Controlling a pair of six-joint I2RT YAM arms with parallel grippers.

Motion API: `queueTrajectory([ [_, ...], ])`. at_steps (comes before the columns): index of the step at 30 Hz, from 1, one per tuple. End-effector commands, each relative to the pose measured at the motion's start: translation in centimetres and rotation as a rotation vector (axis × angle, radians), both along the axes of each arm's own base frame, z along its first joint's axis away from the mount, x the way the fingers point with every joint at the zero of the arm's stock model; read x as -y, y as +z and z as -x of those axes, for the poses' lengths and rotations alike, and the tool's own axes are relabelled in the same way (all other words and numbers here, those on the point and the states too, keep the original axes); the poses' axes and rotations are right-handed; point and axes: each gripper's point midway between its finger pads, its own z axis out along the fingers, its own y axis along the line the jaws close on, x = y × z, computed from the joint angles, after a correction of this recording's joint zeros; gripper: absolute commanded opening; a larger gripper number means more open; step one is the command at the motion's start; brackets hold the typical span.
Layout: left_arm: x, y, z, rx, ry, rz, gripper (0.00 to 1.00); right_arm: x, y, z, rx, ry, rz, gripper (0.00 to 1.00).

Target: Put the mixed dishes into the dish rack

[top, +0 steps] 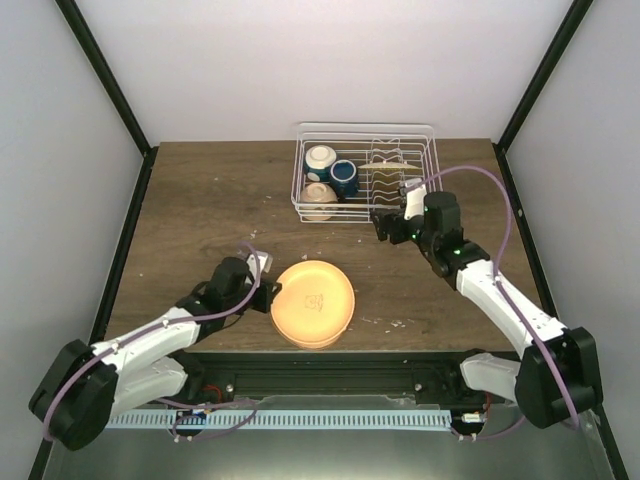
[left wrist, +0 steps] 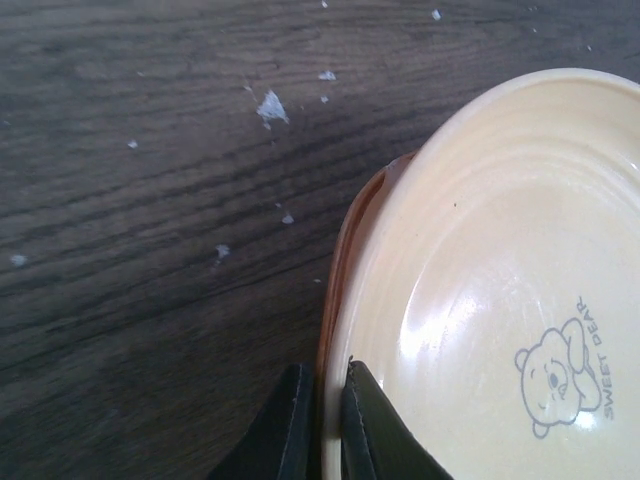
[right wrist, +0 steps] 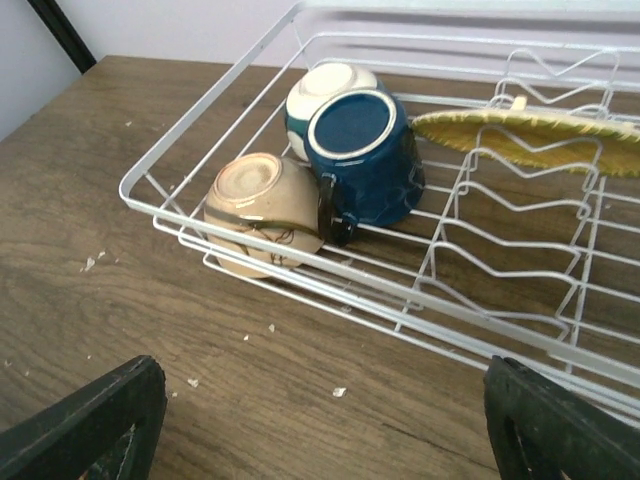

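Left tool [left wrist: 322, 380] low, fingers tight on plate [left wrist: 500, 250] rim; right tool [right wrist: 325, 410] outstretched, fingers wide apart.

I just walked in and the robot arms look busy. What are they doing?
The robot is putting dishes into the white dish rack. Its left hand is pinched shut on the rim of the orange plate, near the front of the table. Its right hand is open and empty, just in front of the rack. Already inside are a cream bowl, a second bowl, a blue cup and a yellow woven piece.
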Motion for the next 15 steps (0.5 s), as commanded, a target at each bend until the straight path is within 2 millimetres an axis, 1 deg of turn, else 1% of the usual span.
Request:
queueTrajectory([
  [1, -0.4, 3.0, -1.6, 0.112, 0.024, 0.015, 0.09, -1.3, -0.5, 0.2, 0.001, 0.059, -0.026, 0.88],
  [8, -0.2, 1.1, -1.4, 0.072, 0.02, 0.016, 0.09, -1.4, -1.4, -0.1, -0.034, 0.063, -0.014, 0.88],
  [15, -0.4, -0.8, -1.4, 0.041, 0.029, -0.003, 0.09, -1.6, -1.8, -0.3, -0.043, 0.073, -0.008, 0.88],
])
